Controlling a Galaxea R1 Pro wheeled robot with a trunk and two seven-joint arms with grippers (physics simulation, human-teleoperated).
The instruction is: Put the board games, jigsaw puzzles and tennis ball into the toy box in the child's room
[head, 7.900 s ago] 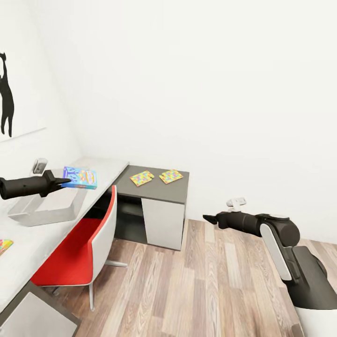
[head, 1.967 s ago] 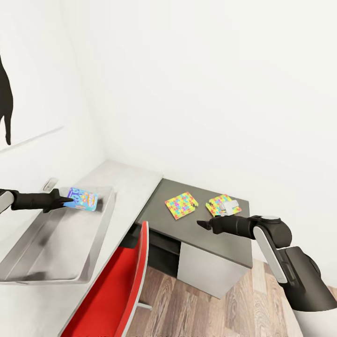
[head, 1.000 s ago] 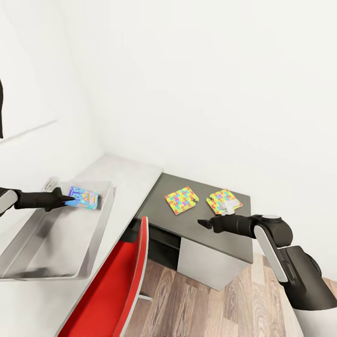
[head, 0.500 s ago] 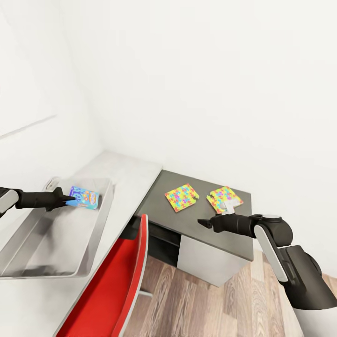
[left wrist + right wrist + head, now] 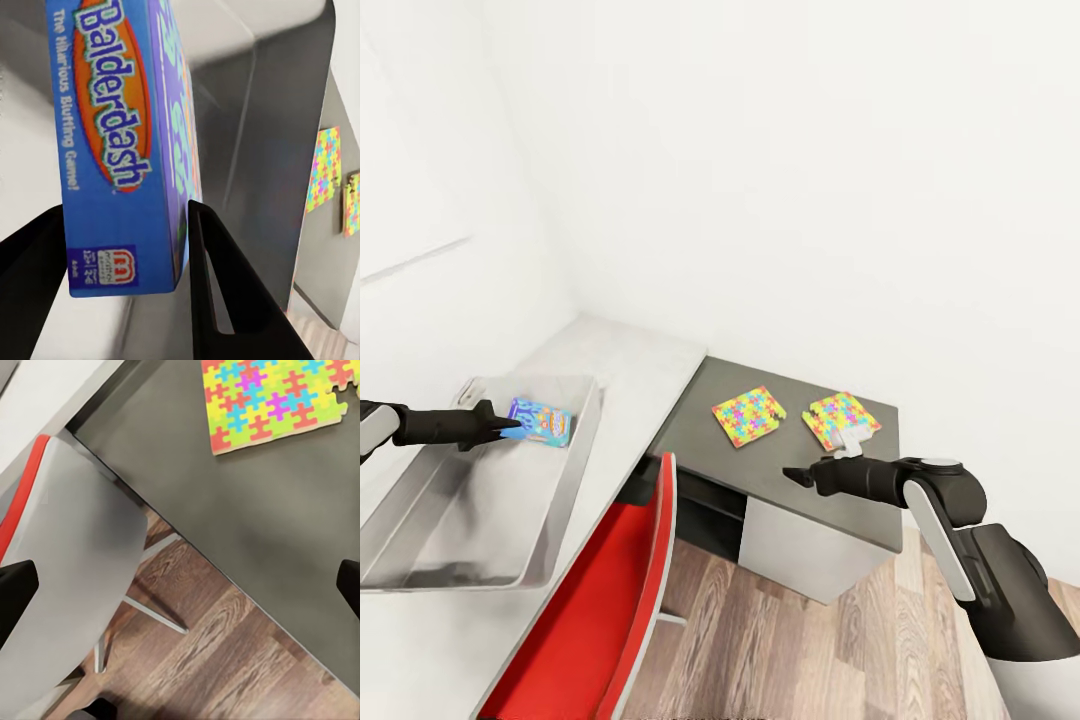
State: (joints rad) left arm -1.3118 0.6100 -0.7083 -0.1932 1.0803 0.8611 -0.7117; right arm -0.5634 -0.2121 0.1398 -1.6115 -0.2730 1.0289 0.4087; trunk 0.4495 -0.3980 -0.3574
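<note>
Little has shifted over the last half second: the board game (image 5: pixel 541 422) is held slightly lower over the toy box (image 5: pixel 568 478) than before, and the whole head view has drifted a touch, so the picture edge on the left wall sits a little higher in it. The right arm is kept in nearly the same pose.

The left gripper (image 5: pixel 510 428) is clamped on the near end of the blue box, whose lid reads "Balderdash" in the left wrist view (image 5: pixel 120 142), with one black finger (image 5: pixel 34 285) on each broad face. The game is carried above the open grey toy box, toward its far end, and whether it touches the floor of the box cannot be told.

The toy box is set on the long light-grey table (image 5: pixel 640 370) along the left wall. On the dark desk (image 5: pixel 760 480) to the right, two jigsaw puzzles lie flat and just apart: the left puzzle (image 5: pixel 749 419) and the right puzzle (image 5: pixel 841 418). The right gripper (image 5: pixel 797 476) is held above the near edge of that desk, spread wide and grasping nothing. A red chair (image 5: pixel 615 590) is tucked at the near side, over the wooden floor (image 5: pixel 810 650).
</note>
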